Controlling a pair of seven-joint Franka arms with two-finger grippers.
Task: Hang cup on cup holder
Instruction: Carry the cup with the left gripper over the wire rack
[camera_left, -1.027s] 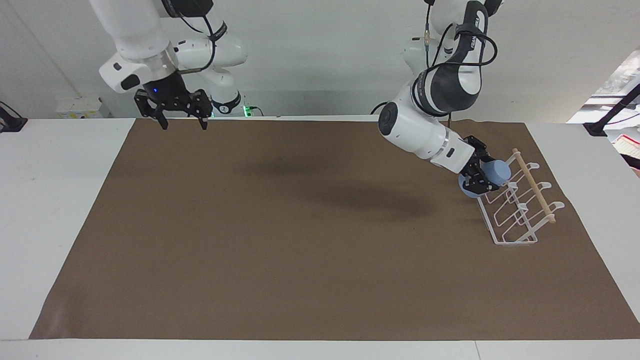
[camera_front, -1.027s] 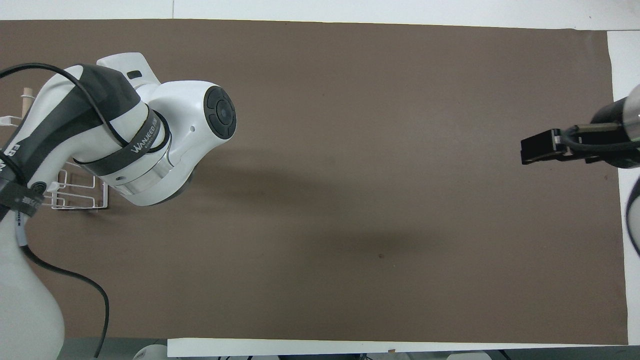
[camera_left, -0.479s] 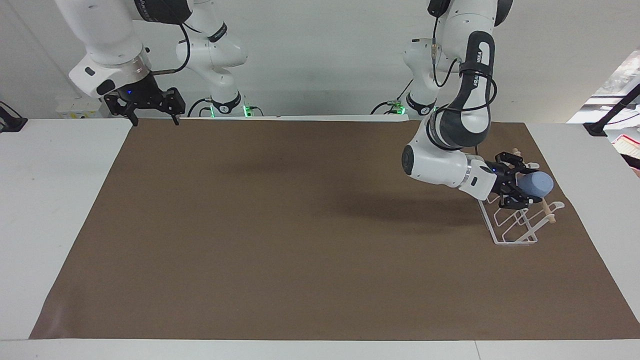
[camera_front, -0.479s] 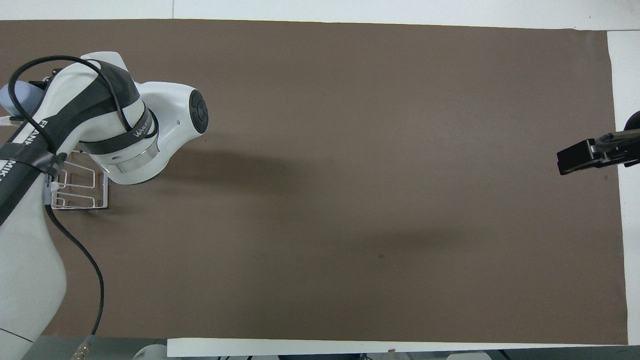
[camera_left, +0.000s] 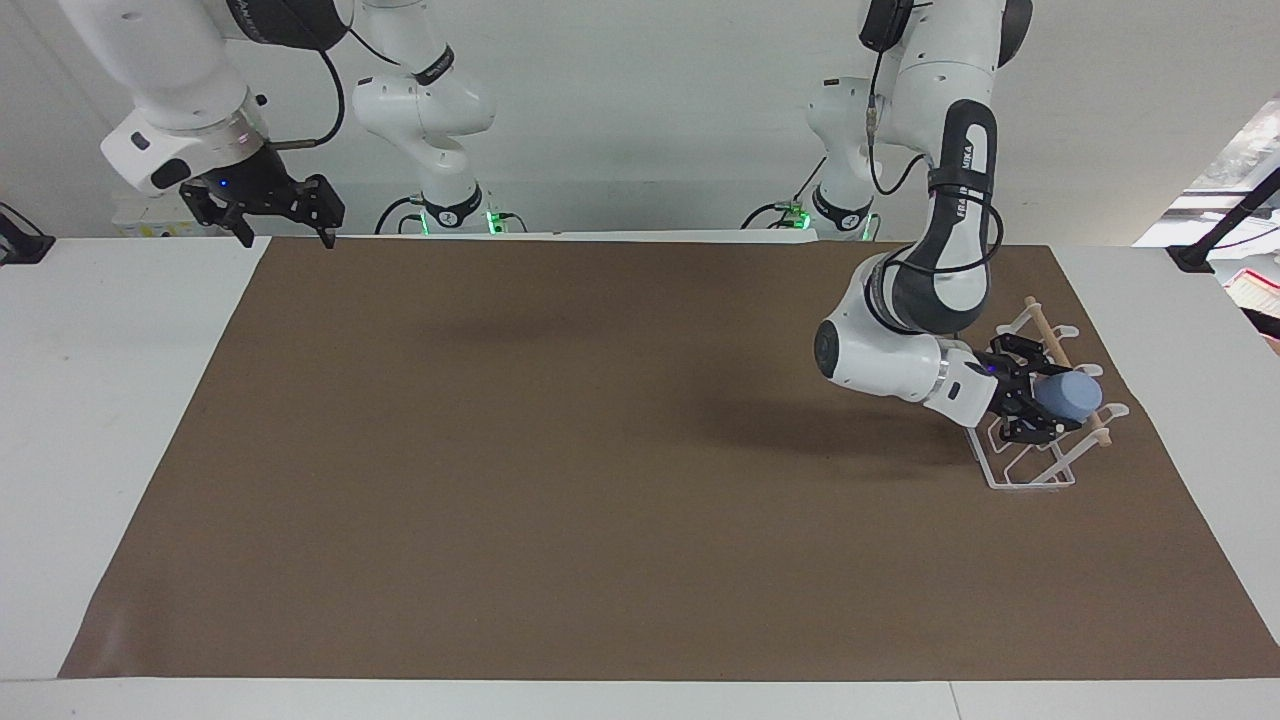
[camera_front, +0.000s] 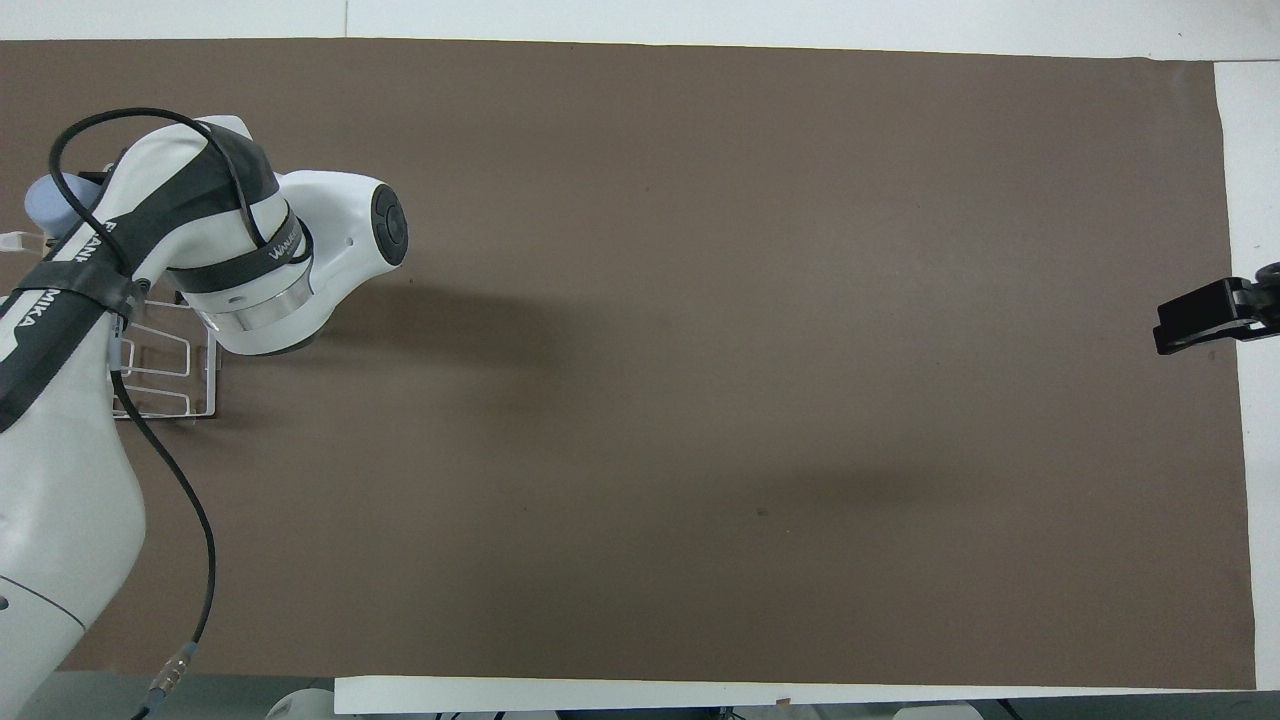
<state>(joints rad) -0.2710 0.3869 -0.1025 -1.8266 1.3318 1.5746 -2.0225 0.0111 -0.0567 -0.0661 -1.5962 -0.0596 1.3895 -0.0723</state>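
Two arms; left fingers (camera_left: 1040, 405) grip cup (camera_left: 1070, 396) over cup holder (camera_left: 1035, 470).

Counted on the table: one cup (camera_left: 1070, 396), light blue; one cup holder (camera_left: 1040, 440), white wire, with one wooden dowel (camera_left: 1045, 330) across its top; one brown mat (camera_left: 600, 450) beneath it all. Above the table: two arms, so two grippers, the left gripper (camera_left: 1030, 405) and the right gripper (camera_left: 275, 212).
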